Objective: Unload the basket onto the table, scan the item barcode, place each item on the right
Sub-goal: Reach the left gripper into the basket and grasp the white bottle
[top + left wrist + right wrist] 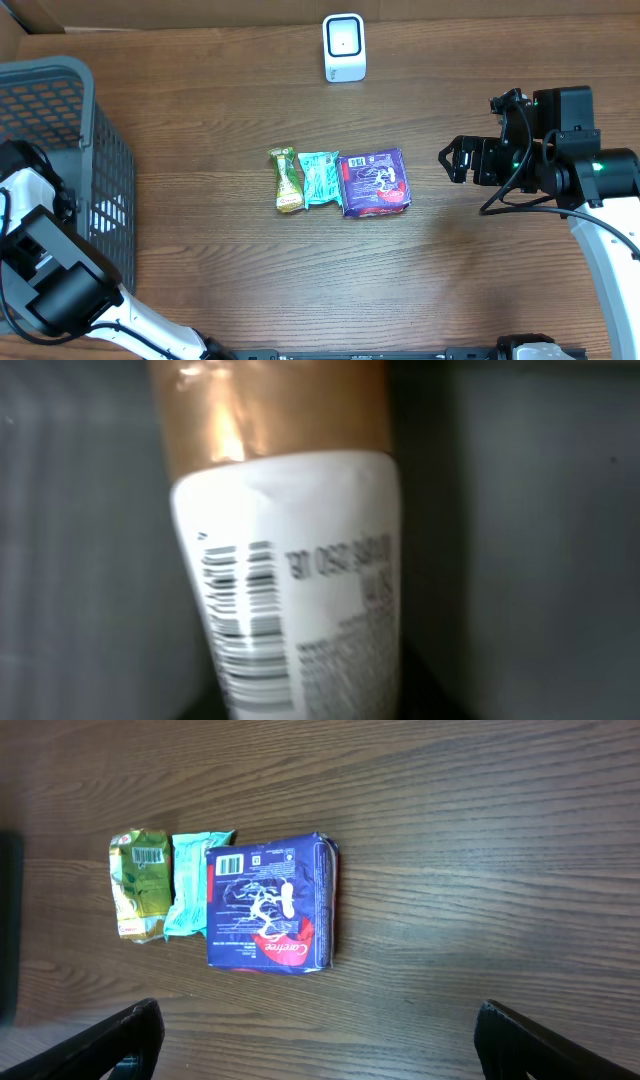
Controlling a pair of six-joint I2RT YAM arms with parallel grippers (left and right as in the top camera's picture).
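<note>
A tube with a white body, a copper-coloured upper part and a printed barcode fills the left wrist view, very close and blurred, against grey basket walls. My left gripper's fingers do not show there, so its hold on the tube is unclear. The left arm reaches down into the grey basket at the table's left. A white scanner stands at the far middle. My right gripper hovers open to the right of three packets, its dark fingers wide apart with nothing between them.
In a row at the table's middle lie a green-yellow packet, a teal packet and a purple pack, the pack with its barcode side up. Brown card lines the far edge.
</note>
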